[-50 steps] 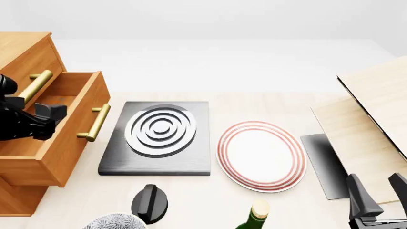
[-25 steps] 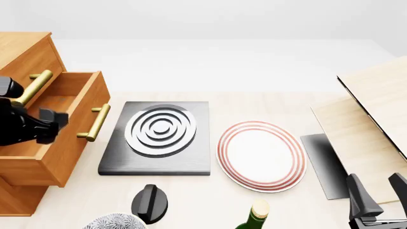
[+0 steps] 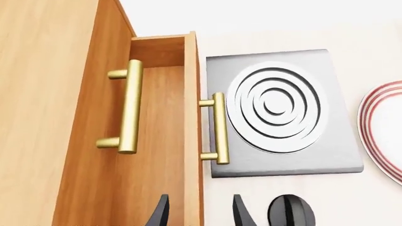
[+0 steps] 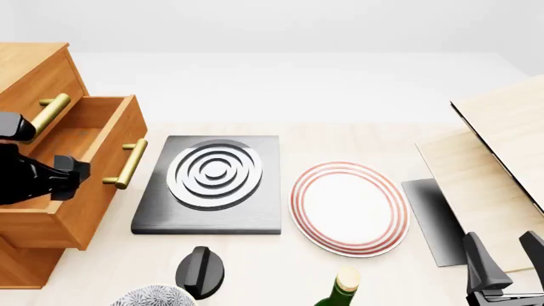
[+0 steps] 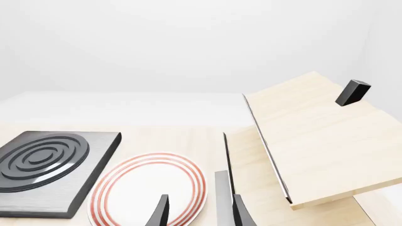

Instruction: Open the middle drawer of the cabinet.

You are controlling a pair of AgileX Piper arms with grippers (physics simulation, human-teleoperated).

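Observation:
The cabinet (image 4: 30, 67) stands at the far left and also shows in the left wrist view (image 3: 44, 94). Its middle drawer (image 4: 102, 188) is pulled out, its brass handle (image 4: 129, 164) facing the grey slab. In the left wrist view the open drawer box (image 3: 160, 141) and its handle (image 3: 219, 128) lie to the right of the top drawer's handle (image 3: 129, 113). My left gripper (image 4: 68, 171) hovers over the open drawer. It is open (image 3: 201, 214), with its fingers on either side of the drawer's front wall and holding nothing. My right gripper (image 4: 506, 264) is open and empty at the near right (image 5: 201, 212).
A dark grey slab with a ringed disc (image 4: 213, 185) lies beside the drawer. A red-rimmed plate (image 4: 348, 207) is at the centre. A black knob-like object (image 4: 200, 271), a patterned bowl (image 4: 153, 296) and a green bottle (image 4: 340, 290) stand at the near edge. A pale board structure (image 4: 501, 146) is at the right.
My left arm has drifted back toward the near side over the open drawer. The drawer and the right arm have not moved.

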